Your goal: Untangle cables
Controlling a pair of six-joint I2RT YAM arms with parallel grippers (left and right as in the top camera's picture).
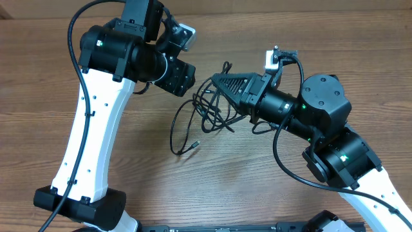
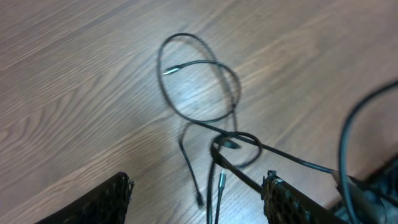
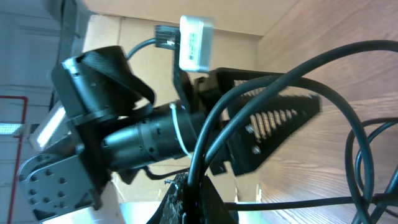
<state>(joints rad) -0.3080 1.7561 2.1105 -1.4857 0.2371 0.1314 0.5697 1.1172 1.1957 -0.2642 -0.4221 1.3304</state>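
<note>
The cables (image 1: 205, 111) are thin black cords lying in tangled loops on the wooden table, with one plug end at the front (image 1: 193, 144). My right gripper (image 1: 217, 81) reaches in from the right, above the tangle. In the right wrist view it (image 3: 199, 190) is shut on black cables (image 3: 249, 93) that rise from its jaws. My left gripper (image 1: 182, 80) hangs just left of the tangle, mostly hidden under its arm. In the left wrist view it (image 2: 196, 194) is open, with cable loops (image 2: 205, 87) and a silvery plug (image 2: 221, 180) between and beyond its fingers.
The left arm's white base link (image 1: 90, 135) stands at the left and the right arm (image 1: 322, 116) at the right. Thicker black arm wires (image 1: 290, 161) loop beside the right arm. The left arm's ribbed finger (image 3: 273, 121) shows in the right wrist view.
</note>
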